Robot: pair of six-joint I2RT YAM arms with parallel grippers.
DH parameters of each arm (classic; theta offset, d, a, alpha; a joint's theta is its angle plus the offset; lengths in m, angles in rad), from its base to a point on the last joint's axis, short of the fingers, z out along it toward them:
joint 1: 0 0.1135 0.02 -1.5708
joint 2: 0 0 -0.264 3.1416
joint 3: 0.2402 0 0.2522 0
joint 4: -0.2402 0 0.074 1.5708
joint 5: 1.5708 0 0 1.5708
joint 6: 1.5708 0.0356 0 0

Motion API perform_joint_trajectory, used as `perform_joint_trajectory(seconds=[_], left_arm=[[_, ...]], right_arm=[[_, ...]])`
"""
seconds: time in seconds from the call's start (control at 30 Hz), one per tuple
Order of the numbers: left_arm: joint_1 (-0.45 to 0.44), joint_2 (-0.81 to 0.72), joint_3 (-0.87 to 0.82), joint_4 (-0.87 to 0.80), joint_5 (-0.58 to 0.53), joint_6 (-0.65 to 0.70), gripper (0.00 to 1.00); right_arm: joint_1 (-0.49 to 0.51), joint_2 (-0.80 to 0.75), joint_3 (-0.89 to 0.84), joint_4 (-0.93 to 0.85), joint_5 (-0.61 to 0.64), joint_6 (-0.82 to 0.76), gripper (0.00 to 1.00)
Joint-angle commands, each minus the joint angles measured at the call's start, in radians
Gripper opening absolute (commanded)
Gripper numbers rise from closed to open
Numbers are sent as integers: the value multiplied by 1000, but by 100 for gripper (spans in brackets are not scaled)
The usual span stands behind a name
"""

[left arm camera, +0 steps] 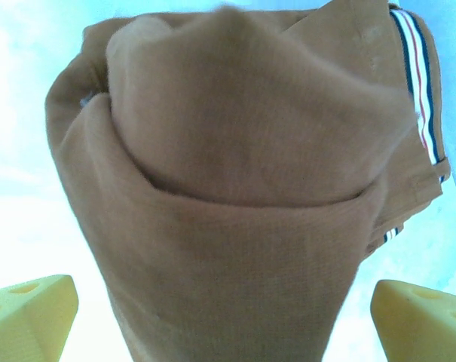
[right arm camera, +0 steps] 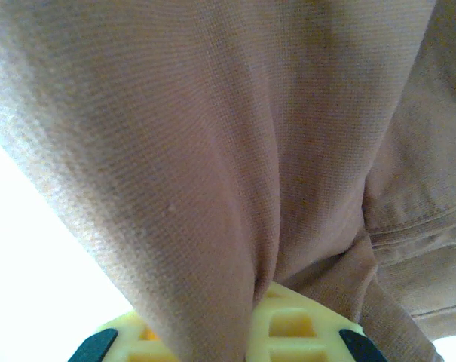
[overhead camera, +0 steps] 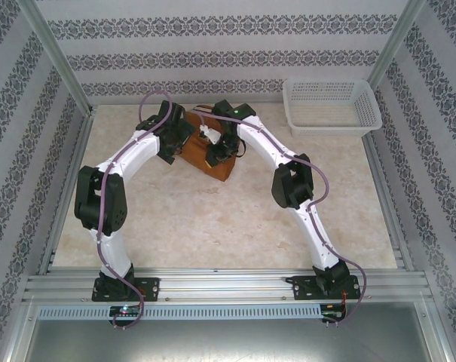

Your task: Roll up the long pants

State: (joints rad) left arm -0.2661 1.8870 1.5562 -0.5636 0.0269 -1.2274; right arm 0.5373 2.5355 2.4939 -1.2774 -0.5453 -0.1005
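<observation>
– Top external: shows the long pants as a compact rust-brown bundle on the table, far of centre and a little left. Both arm ends meet over it. White basket at the far right corner, well apart from the bundle.

– Noted. Left gripper: state?

– Spread wide. Left wrist view: yellow fingers at the two lower corners, one on each side of the cloth, neither pressing on it. Nothing held.

– Form of the cloth in that view?

– Wrapped in layers, outer fold curving around an inner hump. Striped waistband along the upper right edge, pale with dark and red lines.

– Right gripper: state?

– Closed on the pants. Right wrist view: a fold of brown fabric runs down between the yellow pads and is pinched there. Seam visible at right, lower half of that view.

– Position of the right gripper in the top view?

– On the bundle's right half, wrist pointing down. Exact contact point hidden by the wrist body.

– Bundle lifted or resting?

– Cannot tell for the pinched fold; near corner of the bundle appears to rest on the table.
</observation>
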Motion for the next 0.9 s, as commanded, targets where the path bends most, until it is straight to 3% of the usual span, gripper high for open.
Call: perform_joint_trajectory(seconds=[0.0,0.03,0.07,0.1,0.13,0.2,0.23,0.3,0.37,0.57,0.67,0.87], left_arm=[[6,83,59,-3,4,45,96],[7,108,81,-4,7,60,81],[8,142,102,-9,2,70,42],[8,174,120,-16,-4,74,11],[10,201,135,-15,1,81,0],[16,251,162,-16,16,86,0],[16,269,172,-21,22,85,0],[17,297,187,-28,31,83,0],[17,314,194,-32,41,79,0],[18,335,209,-52,57,84,0],[20,343,214,-57,61,83,0],[21,361,217,-62,91,81,0]], right_arm=[[-19,21,28,-81,-187,31,0],[-26,26,23,-85,-186,35,0],[-33,27,10,-84,-179,36,0],[-39,24,-8,-81,-174,35,0],[-44,18,-27,-73,-165,36,0],[-47,-14,-83,-37,-133,39,2],[-47,-32,-116,-18,-114,38,14],[-41,-87,-185,34,-11,46,64],[-28,-162,-271,98,135,74,82],[131,-423,-522,259,607,17,88],[237,-467,-611,319,810,-40,91],[337,-392,-710,474,1020,-119,93]])
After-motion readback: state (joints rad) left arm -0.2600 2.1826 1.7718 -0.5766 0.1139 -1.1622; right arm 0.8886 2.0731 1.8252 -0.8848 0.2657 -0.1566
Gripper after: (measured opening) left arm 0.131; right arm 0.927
